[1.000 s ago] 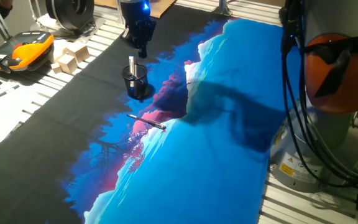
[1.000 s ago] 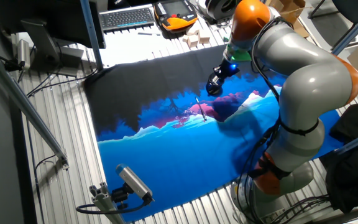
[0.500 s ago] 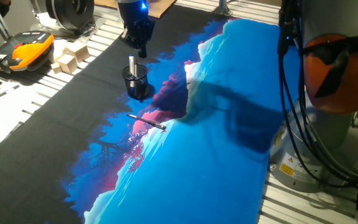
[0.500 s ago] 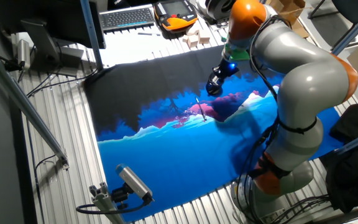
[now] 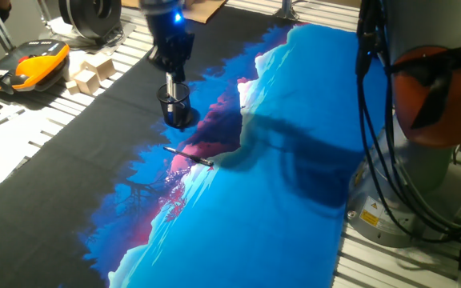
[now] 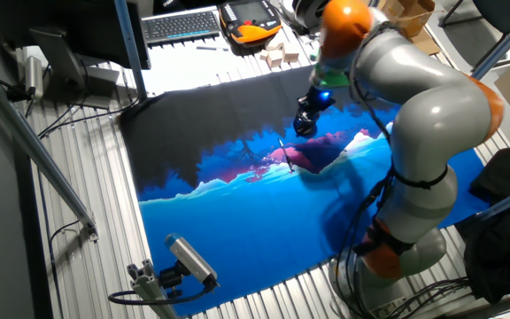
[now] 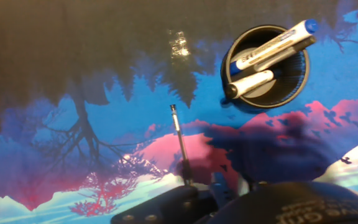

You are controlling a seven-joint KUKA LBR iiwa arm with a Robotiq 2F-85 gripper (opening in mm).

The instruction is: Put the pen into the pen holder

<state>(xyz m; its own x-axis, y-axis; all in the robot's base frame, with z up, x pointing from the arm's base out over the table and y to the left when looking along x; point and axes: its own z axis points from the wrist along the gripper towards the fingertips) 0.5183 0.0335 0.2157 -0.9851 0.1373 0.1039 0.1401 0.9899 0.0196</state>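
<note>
The pen (image 5: 189,156) is thin and dark and lies flat on the printed cloth, a little in front of the pen holder (image 5: 175,110). The holder is a small black mesh cup standing upright. My gripper (image 5: 172,77) hangs just above the holder's mouth, with nothing visibly in it. In the other fixed view the gripper (image 6: 305,121) partly hides the holder, and the pen (image 6: 284,156) lies to its left. The hand view shows the pen (image 7: 180,144) below and left of the holder (image 7: 272,103), which contains two thicker white markers (image 7: 271,47). My fingertips do not show clearly.
The blue, pink and black printed cloth (image 5: 278,184) covers the table. Wooden blocks (image 5: 91,74) and an orange-black pendant (image 5: 37,64) lie beyond its far left edge. My arm's base and cables (image 5: 422,120) stand on the right. A keyboard (image 6: 181,24) lies at the back.
My gripper has moved only slightly above the holder and now covers the white marker's top. The pen and holder have not moved.
</note>
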